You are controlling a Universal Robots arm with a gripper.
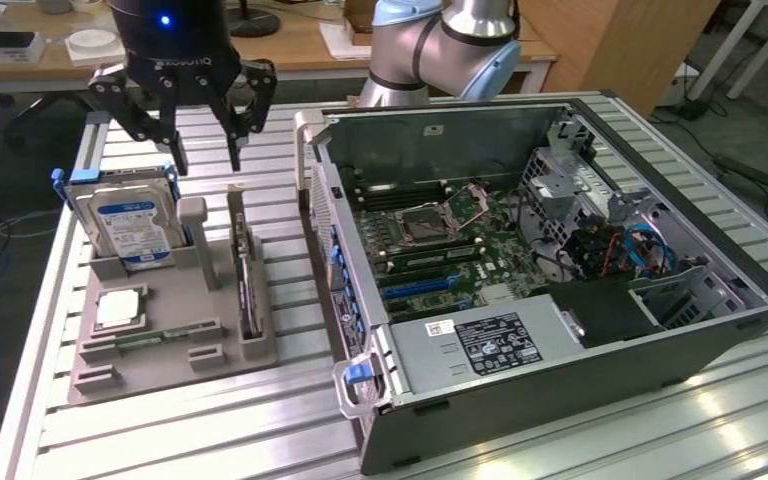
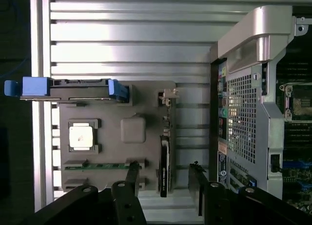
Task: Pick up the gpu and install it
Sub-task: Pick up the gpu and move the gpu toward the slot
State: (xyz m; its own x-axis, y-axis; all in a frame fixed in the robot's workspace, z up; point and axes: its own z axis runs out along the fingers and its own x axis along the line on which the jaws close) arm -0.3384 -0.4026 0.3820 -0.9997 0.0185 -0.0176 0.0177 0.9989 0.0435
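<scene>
The gpu (image 1: 241, 268) stands on its long edge in a slot of the grey holder tray (image 1: 157, 378), on the side nearest the computer. In the wrist view it is a thin dark strip (image 2: 165, 157) with its metal bracket at the far end. My gripper (image 1: 207, 160) hangs above the tray, over the middle of the gpu's length and clear of it. Its black fingers (image 1: 173, 140) are spread open with nothing between them. In the wrist view the gripper (image 2: 163, 186) straddles the line of the card from above.
The open computer case (image 1: 704, 330) lies at the exterior view's right, its motherboard (image 1: 451, 250) exposed. The tray also carries an upright hard drive (image 1: 128, 218) with blue clips, a processor chip (image 1: 117, 308) and a memory stick (image 1: 164, 335). All rest on a ribbed metal table (image 1: 197, 440).
</scene>
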